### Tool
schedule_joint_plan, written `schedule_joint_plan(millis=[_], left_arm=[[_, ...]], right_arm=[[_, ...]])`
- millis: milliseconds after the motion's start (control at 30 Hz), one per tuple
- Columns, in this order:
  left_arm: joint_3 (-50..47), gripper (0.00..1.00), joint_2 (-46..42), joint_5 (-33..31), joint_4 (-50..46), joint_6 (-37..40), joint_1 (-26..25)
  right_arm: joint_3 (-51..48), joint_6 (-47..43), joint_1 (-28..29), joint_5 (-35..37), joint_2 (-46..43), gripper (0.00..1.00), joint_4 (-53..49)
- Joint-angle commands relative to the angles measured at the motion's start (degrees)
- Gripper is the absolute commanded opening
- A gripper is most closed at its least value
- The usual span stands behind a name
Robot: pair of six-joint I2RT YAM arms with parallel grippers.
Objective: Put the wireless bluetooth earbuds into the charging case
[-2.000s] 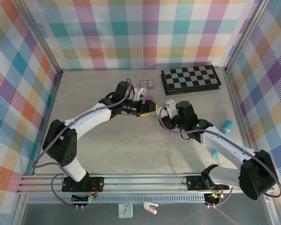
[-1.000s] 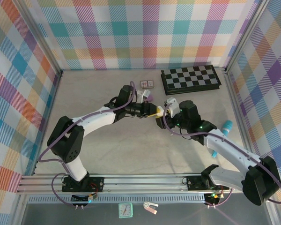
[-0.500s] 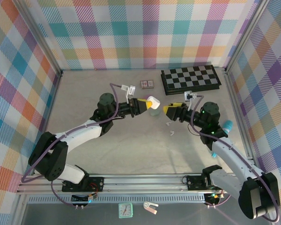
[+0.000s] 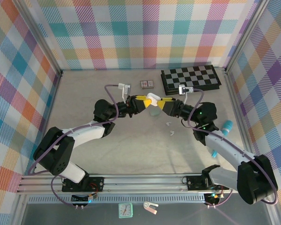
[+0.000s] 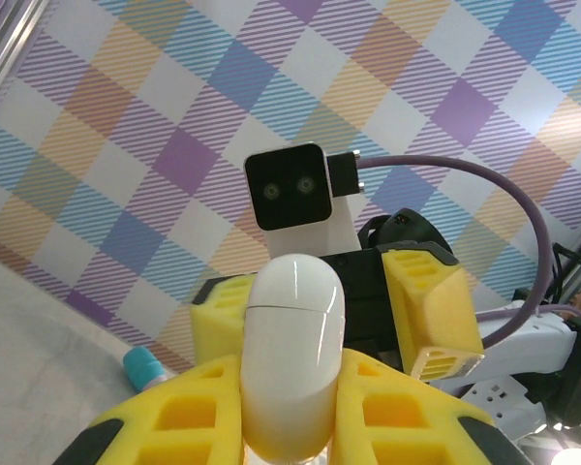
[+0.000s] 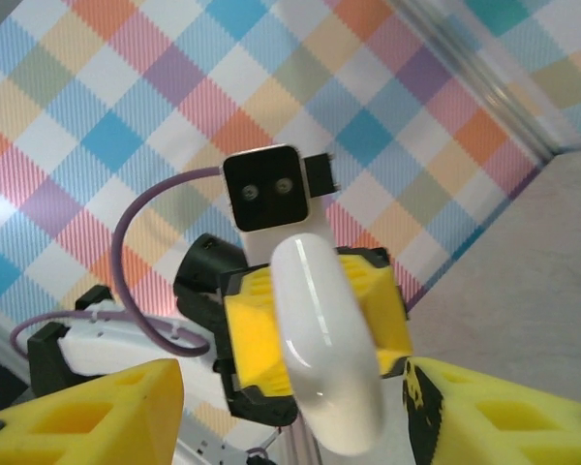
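While it's shut, the white case (image 5: pixel 292 354) gleams.

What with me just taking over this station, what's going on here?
The left tool is shut on a closed white charging case, holding it in the air above the table. The right tool faces it, open, its fingers on either side of the case without touching. Two small white earbuds lie on the table below, not yet inserted.

Nothing can be read: the white charging case (image 5: pixel 292 358) looks plain, and the print on the small card (image 4: pixel 146 84) on the counter (image 4: pixel 107 150) is too small.
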Motion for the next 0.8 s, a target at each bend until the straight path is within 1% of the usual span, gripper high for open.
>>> schedule_joint_plan(millis=[0, 133, 267, 367, 433, 500, 533, 633, 733, 767], left_arm=[[1.29, 0.15, -0.18, 1.41, 4.69, -1.04, -0.21], [1.71, 0.15, 0.18, 2.61, 4.68, -2.44, -0.29], [1.98, 0.16, 0.68, 3.1, 4.69, -3.59, -0.29], [2.11, 0.17, 0.83, 3.13, 4.66, -3.73, -0.29], [2.34, 0.22, 0.97, 3.29, 4.68, -3.96, -0.29], [2.44, 0.29, 1.11, 3.49, 4.68, -3.89, -0.29], [2.36, 0.34, 1.13, 3.59, 4.69, -3.75, -0.29], [1.95, 0.61, 0.56, 5.24, 4.68, -1.74, -0.21], [0.24, 0.79, -1.08, 7.23, 3.96, 4.0, 0.23], [-0.55, 0.83, -1.62, 7.9, 3.72, 6.51, 0.4]], right_arm=[[1.8, -1.04, 0.67, -0.6, 0.74, 0.51, 4.03], [2.26, -3.22, 0.85, -0.17, 0.52, 0.4, 2.41], [2.55, -6.48, 0.85, 0.57, -0.46, 0.29, -1.3], [2.85, -8.72, 0.92, 0.87, -1.26, 0.24, -4.3], [3.17, -10.39, 0.9, 1.14, -2.06, 0.22, -6.52], [3.66, -12.52, 0.87, 1.18, -2.91, 0.21, -9.25], [4.03, -14.11, 0.87, 1.25, -3.47, 0.21, -11.31], [5.71, -20.58, 0.95, 1.5, -5.35, 0.21, -19.34], [8.57, -29.27, 0.95, 1.77, -6.97, 0.2, -31.47], [9.93, -32.79, 0.95, 1.72, -7.2, 0.2, -36.0]])
